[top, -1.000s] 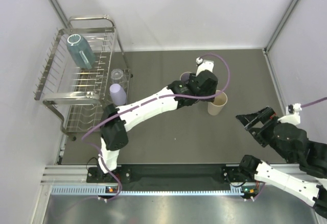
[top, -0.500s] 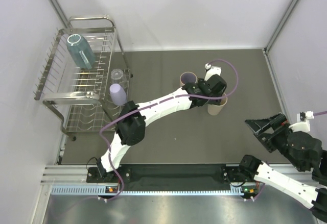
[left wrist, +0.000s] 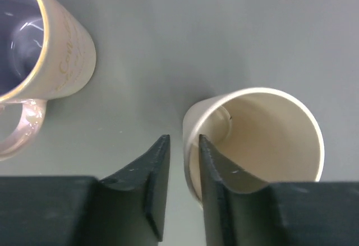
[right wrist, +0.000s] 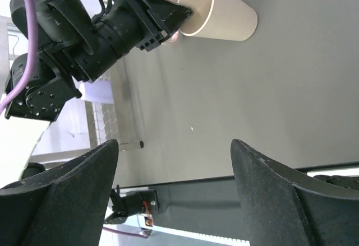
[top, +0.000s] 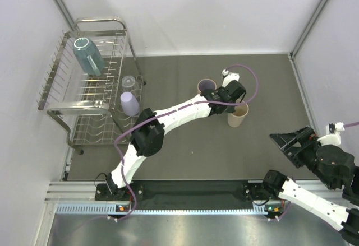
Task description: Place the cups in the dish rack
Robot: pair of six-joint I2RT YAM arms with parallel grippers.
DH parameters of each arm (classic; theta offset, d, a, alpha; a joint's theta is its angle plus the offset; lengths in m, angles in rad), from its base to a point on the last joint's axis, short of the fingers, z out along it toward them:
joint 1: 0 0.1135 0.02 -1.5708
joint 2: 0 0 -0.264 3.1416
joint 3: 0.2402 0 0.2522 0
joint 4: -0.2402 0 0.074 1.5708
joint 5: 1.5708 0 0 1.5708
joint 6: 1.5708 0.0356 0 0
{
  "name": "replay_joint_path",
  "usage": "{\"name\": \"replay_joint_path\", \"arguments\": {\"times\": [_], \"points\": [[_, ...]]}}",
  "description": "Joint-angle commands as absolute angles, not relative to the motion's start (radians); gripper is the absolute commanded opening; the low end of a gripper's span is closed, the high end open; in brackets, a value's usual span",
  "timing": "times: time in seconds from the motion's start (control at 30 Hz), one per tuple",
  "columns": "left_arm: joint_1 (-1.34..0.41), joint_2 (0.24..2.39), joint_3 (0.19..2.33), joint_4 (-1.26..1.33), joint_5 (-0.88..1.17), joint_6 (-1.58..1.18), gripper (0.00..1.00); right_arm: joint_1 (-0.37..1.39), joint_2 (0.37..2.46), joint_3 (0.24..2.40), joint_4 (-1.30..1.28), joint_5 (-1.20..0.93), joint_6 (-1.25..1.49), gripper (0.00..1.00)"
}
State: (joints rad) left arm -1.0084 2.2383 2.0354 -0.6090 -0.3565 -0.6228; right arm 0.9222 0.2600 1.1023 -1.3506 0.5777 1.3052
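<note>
While the dish rack [top: 84,92] at the left edge of the counter [top: 185,151] holds the teal-blue cup [top: 88,56], with the clear glass [top: 129,82] and the lavender tumbler [top: 129,103] along its right side, two cups stand out on the counter. The pink handled mug [left wrist: 53,50] sits upright just left of the left end effector [left wrist: 180,145], whose fingers are narrowly spread astride the near wall of the upright beige tumbler [left wrist: 269,128], one outside and one inside. Well apart at the far right, the right end effector [right wrist: 174,142] hangs spread wide, pinching nothing.
</note>
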Motion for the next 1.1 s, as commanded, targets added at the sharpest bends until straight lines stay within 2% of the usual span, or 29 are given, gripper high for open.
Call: {"name": "replay_joint_path", "arguments": {"times": [0.0, 0.03, 0.1, 0.17, 0.23, 0.4, 0.63, 0.73, 0.87, 1.07], "points": [[-1.009, 2.217, 2.065, -0.583, -0.357, -0.591, 0.26, 0.911, 0.270, 1.118, -1.353, 0.560, 1.259, 0.80], [-1.009, 2.204, 2.065, -0.568, -0.357, -0.586, 0.14, 0.913, 0.275, 1.120, -1.338, 0.558, 1.252, 0.80], [-1.009, 2.184, 2.062, -0.542, -0.356, -0.565, 0.00, 0.911, 0.293, 1.123, -1.319, 0.551, 1.235, 0.80], [-1.009, 2.143, 2.056, -0.516, -0.367, -0.546, 0.00, 0.913, 0.301, 1.115, -1.264, 0.548, 1.226, 0.82], [-1.011, 2.073, 2.039, -0.494, -0.402, -0.523, 0.00, 0.913, 0.298, 1.094, -1.182, 0.551, 1.232, 0.88], [-1.014, 1.850, 1.869, -0.329, -0.480, -0.448, 0.00, 0.914, 0.285, 1.019, -0.981, 0.526, 1.327, 1.00], [-1.025, 1.394, 1.458, 0.093, -0.526, -0.361, 0.00, 0.914, 0.357, 0.936, -0.605, 0.433, 1.549, 1.00], [-1.026, 1.263, 1.292, 0.237, -0.526, -0.315, 0.00, 0.914, 0.397, 0.891, -0.468, 0.400, 1.725, 1.00], [-1.026, 1.175, 1.229, 0.334, -0.456, -0.270, 0.00, 0.914, 0.457, 0.821, -0.293, 0.316, 1.911, 1.00], [-1.026, 1.109, 1.167, 0.431, -0.387, -0.238, 0.00, 0.914, 0.649, 0.847, 0.012, 0.198, 1.971, 1.00]]}}
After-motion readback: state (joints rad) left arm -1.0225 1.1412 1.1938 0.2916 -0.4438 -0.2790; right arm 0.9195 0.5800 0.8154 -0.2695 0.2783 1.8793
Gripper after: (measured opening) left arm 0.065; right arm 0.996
